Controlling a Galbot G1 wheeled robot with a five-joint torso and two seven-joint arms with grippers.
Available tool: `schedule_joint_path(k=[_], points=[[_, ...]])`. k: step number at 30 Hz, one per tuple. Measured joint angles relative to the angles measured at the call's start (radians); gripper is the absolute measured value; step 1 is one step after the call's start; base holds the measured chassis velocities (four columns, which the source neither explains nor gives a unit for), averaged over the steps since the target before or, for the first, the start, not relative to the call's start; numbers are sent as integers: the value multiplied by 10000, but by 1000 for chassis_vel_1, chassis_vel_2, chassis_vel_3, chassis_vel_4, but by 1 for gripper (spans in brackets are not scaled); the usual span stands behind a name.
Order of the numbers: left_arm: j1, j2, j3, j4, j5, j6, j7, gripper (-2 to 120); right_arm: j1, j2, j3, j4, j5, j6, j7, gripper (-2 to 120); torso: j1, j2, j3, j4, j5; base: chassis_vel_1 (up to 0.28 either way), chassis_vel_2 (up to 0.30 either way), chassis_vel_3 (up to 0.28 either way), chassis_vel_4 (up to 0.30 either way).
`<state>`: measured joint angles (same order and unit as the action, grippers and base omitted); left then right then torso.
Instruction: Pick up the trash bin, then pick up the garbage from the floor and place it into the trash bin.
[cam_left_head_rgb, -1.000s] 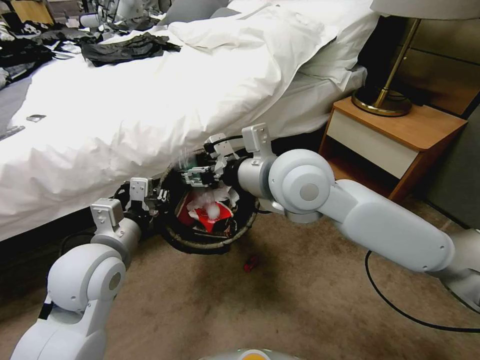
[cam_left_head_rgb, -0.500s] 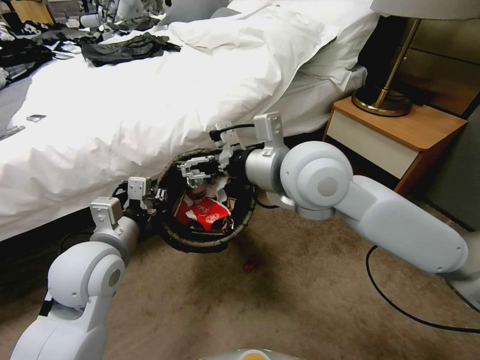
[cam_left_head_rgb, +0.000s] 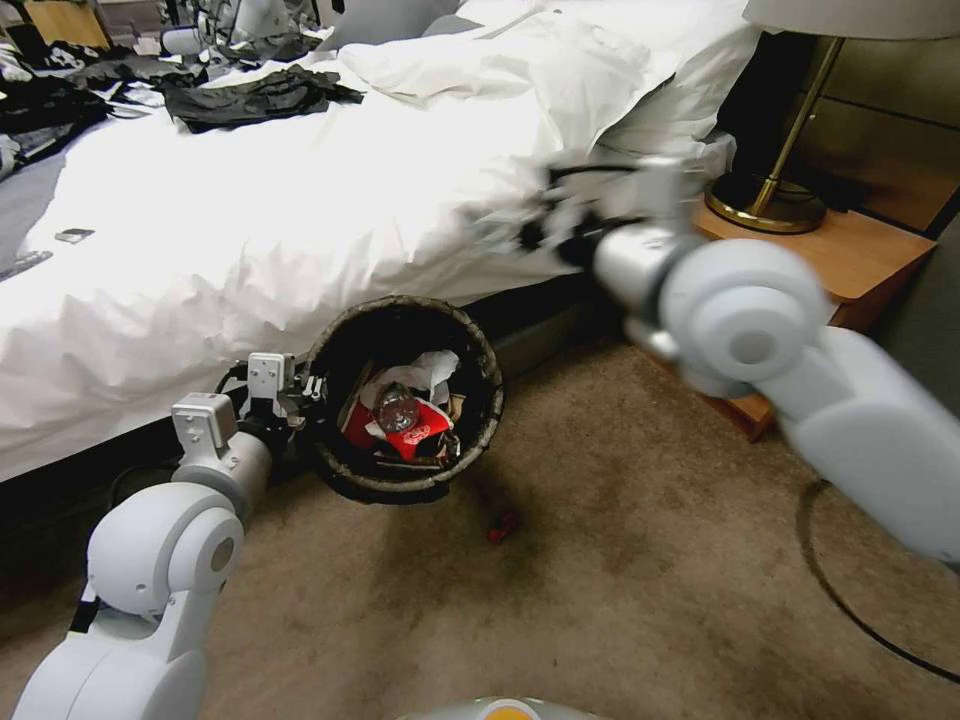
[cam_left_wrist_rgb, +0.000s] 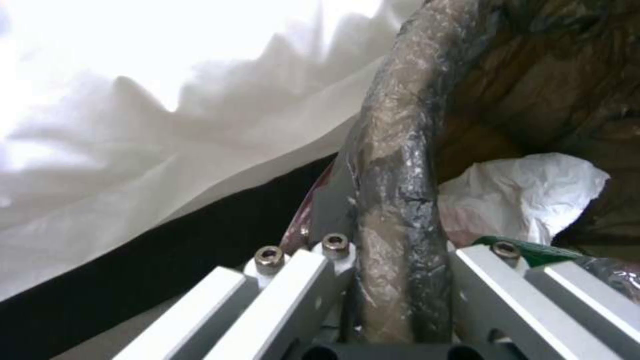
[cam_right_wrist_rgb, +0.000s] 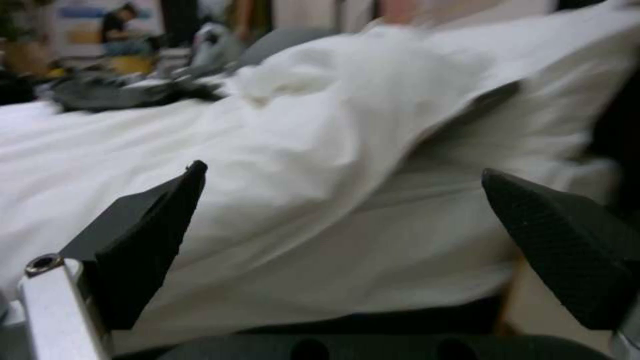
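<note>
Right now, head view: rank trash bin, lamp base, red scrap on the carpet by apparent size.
1. trash bin, held at its rim by the left pincer
2. lamp base, farther back, so true size unsure
3. red scrap, plainly smallest

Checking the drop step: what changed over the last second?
The right gripper left the trash bin, swung up toward the bed, and is now open and empty. A bottle now lies on the garbage inside. The left gripper still clamps the rim; the red scrap stays on the floor.

No text, label or number is legible anywhere.
</note>
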<state>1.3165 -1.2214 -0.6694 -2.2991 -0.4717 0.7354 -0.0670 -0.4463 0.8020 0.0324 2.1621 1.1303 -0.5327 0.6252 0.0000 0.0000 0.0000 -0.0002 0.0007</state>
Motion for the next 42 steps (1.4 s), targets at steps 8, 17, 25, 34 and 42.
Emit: schedule_joint_path(k=[8, 17, 25, 34, 42], points=[[109, -50, 159, 37, 145, 0, -22, 1, -6094, 1185, 5069, -609, -6463, 2306, -2456, 100, 1, -1, -1, -1, -6, 0, 0, 0, 0], [242, -2, 122, 12, 242, 0, 60, 1, -9452, 3770, 6320, -519, -9162, 3472, -3412, 100, 0, 0, -2, -1, -7, 0, 0, 0, 0], [346, 15, 69, -117, 255, 0, 65, 1, -9378, 4012, 5167, -1153, -9456, 3346, -3377, 100, 0, 0, -1, 4, -8, 0, 0, 0, 0], [403, -54, 27, -124, 313, 0, 67, 1, -7722, 3604, 2548, -3296, -8573, 2720, -3027, 100, 0, 0, -1, 5, -8, 0, 0, 0, 0], [391, 17, -132, -124, 280, 0, 66, 1, -6130, 4233, 1111, -6286, -7910, 2470, -3182, 100, 1, 0, 1, 3, -7, 0, 0, 0, 0]])
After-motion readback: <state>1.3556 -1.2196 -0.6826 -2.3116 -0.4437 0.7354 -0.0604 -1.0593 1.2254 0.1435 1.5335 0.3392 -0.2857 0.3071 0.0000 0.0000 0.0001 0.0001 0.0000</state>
